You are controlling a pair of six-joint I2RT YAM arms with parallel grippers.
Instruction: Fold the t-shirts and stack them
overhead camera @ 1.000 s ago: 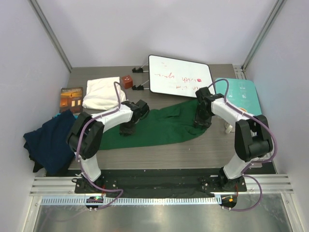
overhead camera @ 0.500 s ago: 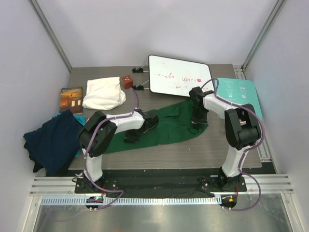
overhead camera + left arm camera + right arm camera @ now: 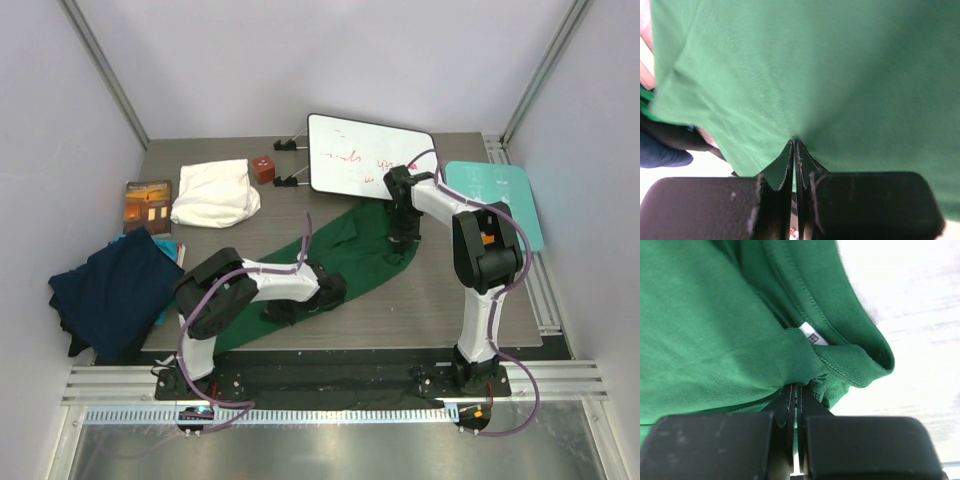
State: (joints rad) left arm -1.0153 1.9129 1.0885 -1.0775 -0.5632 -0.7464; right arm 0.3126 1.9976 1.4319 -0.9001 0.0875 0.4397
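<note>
The dark green t-shirt [image 3: 350, 255] lies stretched diagonally across the middle of the table. My left gripper [image 3: 300, 305] is shut on its near lower part; in the left wrist view green cloth [image 3: 830, 75] is pinched between the jaws of that gripper [image 3: 795, 145]. My right gripper [image 3: 402, 238] is shut on the collar end; the right wrist view shows the neckband with its white label [image 3: 810, 334] bunched at the right gripper [image 3: 796, 389]. The navy blue t-shirt [image 3: 110, 290] hangs crumpled off the left table edge. The cream-white t-shirt [image 3: 212, 192] lies folded at the back left.
A whiteboard [image 3: 370, 155] on clips stands at the back. A teal board [image 3: 495, 200] lies at the right edge. A small brown book [image 3: 147, 203] and a red-brown cube [image 3: 264, 167] sit near the cream shirt.
Both grippers closed on the green shirt. The left one dragged its end rightward and toward the near edge; the right one moved back and left with the collar, turning the shirt diagonal.
</note>
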